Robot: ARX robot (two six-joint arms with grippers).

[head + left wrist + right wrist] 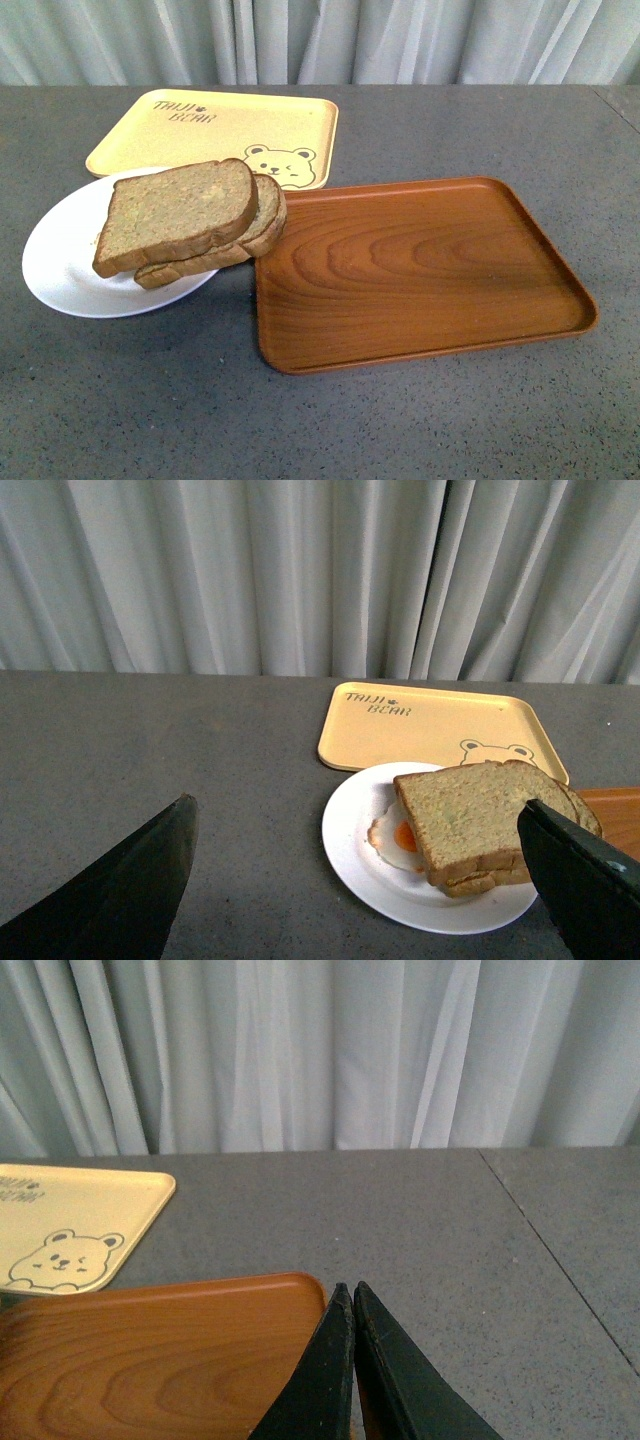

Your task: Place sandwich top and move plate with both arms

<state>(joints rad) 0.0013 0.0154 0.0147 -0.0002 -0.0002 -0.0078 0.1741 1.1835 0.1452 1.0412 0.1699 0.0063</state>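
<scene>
Sandwich top (175, 212): rests on the lower slice on the plate (60, 265), overhanging toward the brown tray (420, 270).
Left fingers (130, 885): spread wide; plate ahead, nearer this arm.
Right fingers (320, 1390): pressed together by the tray's corner, well apart from plate.

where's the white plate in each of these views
front view: the plate is at the left, under the sandwich top, left of the brown tray and nearer than the yellow bear tray.
left wrist view: the plate lies just on the near side of the yellow bear tray, with a fried egg showing on it.
right wrist view: not in it.
shared landmark: the yellow bear tray, in all three.
</scene>
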